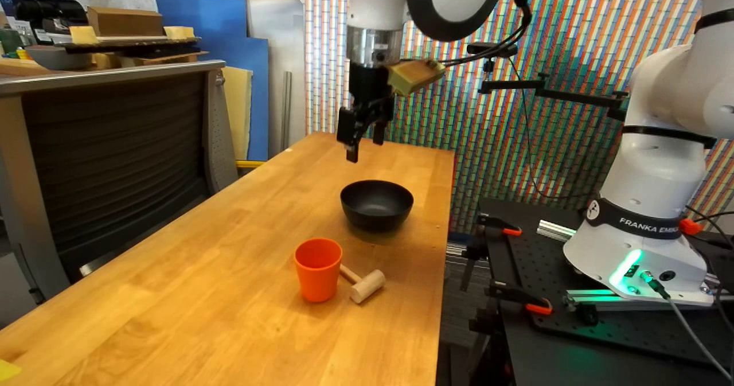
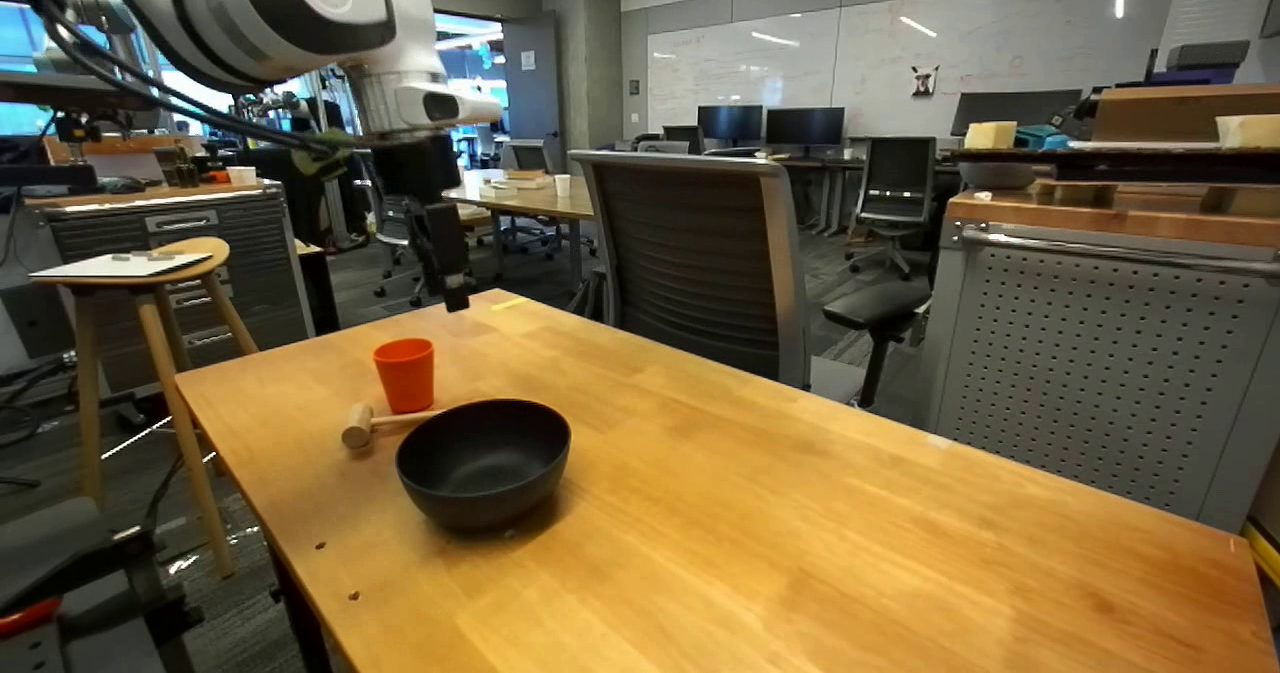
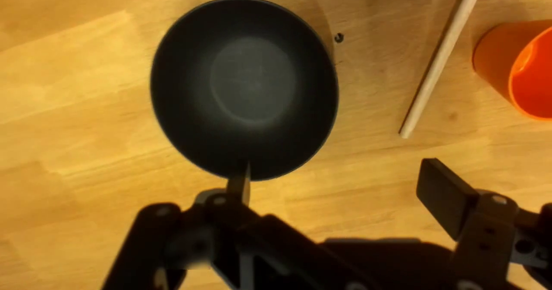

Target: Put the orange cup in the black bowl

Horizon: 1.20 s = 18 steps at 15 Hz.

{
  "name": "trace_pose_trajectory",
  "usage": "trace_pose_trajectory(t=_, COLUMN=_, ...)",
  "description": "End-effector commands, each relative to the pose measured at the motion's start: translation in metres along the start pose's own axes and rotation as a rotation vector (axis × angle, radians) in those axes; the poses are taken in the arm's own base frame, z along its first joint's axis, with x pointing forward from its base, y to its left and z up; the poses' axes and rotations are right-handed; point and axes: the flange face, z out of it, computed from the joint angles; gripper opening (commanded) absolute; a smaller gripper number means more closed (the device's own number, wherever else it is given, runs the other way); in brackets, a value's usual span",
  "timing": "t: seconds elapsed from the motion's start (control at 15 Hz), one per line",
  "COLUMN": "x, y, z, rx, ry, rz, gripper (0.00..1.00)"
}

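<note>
In an exterior view, the orange plastic cup (image 1: 319, 271) stands upright at lower centre on the honey-coloured wooden table (image 1: 229, 294), lower in the frame than the round black bowl (image 1: 377, 205) and outside it. The pale wooden mallet (image 1: 367, 286) lies just beside the cup. In the wrist view, the black two-fingered tool (image 3: 336, 176) spans the bottom, its tips spread wide apart; the bowl sits upper left of centre, the cup at the right edge.
</note>
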Motion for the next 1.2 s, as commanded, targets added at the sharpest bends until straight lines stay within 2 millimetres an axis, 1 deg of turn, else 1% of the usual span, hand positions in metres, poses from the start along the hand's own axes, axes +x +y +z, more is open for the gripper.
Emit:
trace_pose_trajectory(t=0.0, x=0.027, y=-0.048, z=0.047, rx=0.008, ry=-0.064, rz=0.009, gripper=1.00)
trace_pose_trajectory(t=0.13, x=0.033, y=-0.070, z=0.065, rx=0.005, ry=-0.097, rz=-0.009, gripper=1.00)
trace_pose_trajectory(t=0.27, x=0.039, y=-0.089, z=0.077, rx=0.012, ry=-0.118, rz=-0.021, gripper=1.00)
trace_pose_trajectory(t=0.47, x=0.043, y=-0.118, z=0.075, rx=0.035, ry=-0.121, rz=-0.045, gripper=1.00)
trace_pose_trajectory(t=0.6, x=0.042, y=-0.132, z=0.075, rx=0.047, ry=-0.135, rz=-0.056, gripper=1.00)
trace_pose_trajectory(t=0.8, x=0.028, y=-0.136, z=0.082, rx=0.042, ry=-0.198, rz=-0.044, gripper=1.00)
trace_pose_trajectory(t=1.0, x=0.019, y=-0.130, z=0.093, rx=0.024, ry=-0.252, rz=-0.030, gripper=1.00)
trace_pose_trajectory(t=1.07, x=0.017, y=-0.128, z=0.098, rx=0.020, ry=-0.258, rz=-0.031, gripper=0.75)
trace_pose_trajectory(t=1.13, x=0.016, y=-0.125, z=0.103, rx=0.015, ry=-0.246, rz=-0.034, gripper=0.73)
